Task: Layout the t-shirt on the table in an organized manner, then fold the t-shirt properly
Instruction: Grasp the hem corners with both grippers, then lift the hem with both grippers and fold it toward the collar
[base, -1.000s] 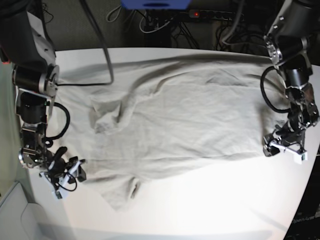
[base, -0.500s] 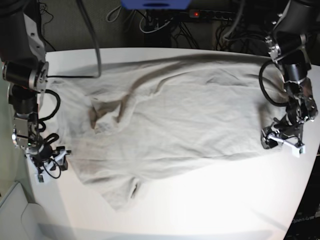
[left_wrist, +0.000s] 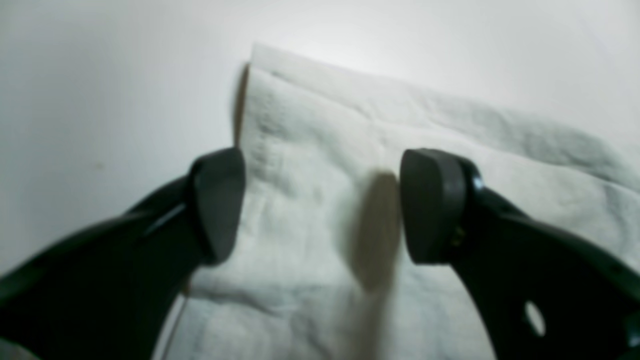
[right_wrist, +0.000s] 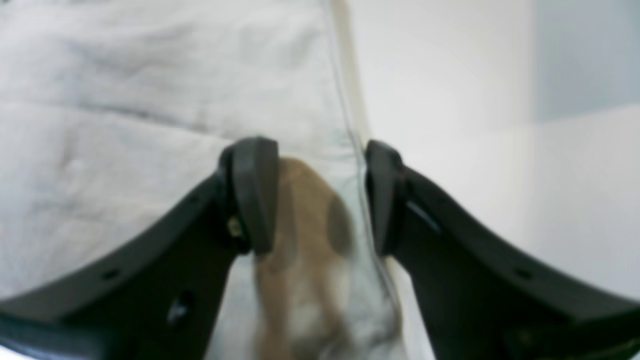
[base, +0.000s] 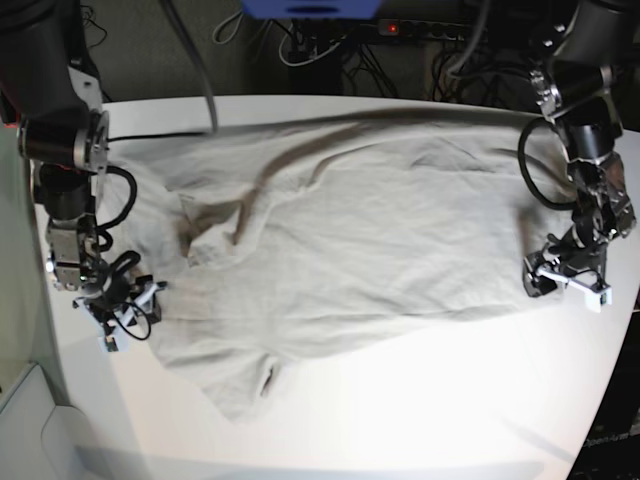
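The t-shirt (base: 340, 240) lies spread across the white surface (base: 420, 420), its body mostly flat with creases, one sleeve bunched near the lower edge in the base view. The left hand (left_wrist: 320, 205) hangs low over a hem corner, its fingers (left_wrist: 217, 200) apart with cloth lying between them, not pinched. The right hand (right_wrist: 320, 195) sits over the opposite edge of the shirt, fingers (right_wrist: 255, 190) also apart, straddling the fabric's border.

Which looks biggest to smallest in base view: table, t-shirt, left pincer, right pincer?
1. table
2. t-shirt
3. left pincer and right pincer: alike in apparent size, not ranked.
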